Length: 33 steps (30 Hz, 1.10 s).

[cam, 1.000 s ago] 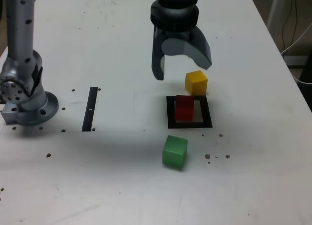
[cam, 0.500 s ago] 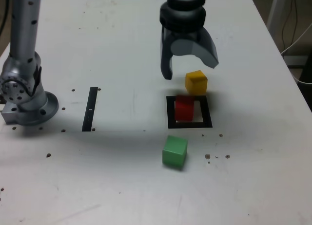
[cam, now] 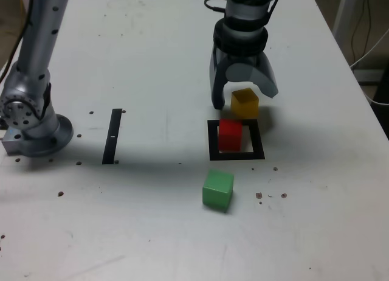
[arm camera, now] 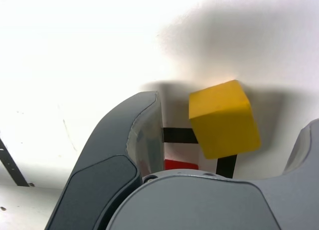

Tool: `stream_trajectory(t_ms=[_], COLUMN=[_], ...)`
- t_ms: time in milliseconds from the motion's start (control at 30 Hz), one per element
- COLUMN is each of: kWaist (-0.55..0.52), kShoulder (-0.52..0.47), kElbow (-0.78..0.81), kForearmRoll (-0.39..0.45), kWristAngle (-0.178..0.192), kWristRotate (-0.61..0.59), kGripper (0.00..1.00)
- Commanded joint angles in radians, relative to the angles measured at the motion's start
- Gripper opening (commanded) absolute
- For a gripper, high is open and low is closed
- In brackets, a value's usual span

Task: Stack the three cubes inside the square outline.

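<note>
1. White tabletop [cam: 152,220], flecked with dark spots, fills most of your exterior view.
2. Right of centre in that view, you have the yellow cube [cam: 245,104] between your wide-open fingers [cam: 248,101], ungripped.
3. Just below it, your red cube [cam: 230,135] sits inside the black square outline [cam: 214,153], toward its left side.
4. Lower down, below the outline, you see the green cube [cam: 218,189].
5. Farther out, left of centre, lies a black strip [cam: 112,136]; the arm's base [cam: 45,138] stands at the left edge.
</note>
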State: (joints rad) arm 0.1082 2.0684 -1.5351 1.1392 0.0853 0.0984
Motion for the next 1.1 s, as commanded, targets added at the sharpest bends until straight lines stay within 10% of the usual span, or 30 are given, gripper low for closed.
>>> stream_trajectory(t_ms=[0, 1067], kWaist=[0.001, 0.026], kShoulder=[0.01, 0.066], kElbow=[-0.009, -0.008], kForearmRoll=[0.0, -0.037], kWristAngle=[-0.007, -0.025], kWristRotate=[0.001, 0.038], kGripper=[0.93, 0.6])
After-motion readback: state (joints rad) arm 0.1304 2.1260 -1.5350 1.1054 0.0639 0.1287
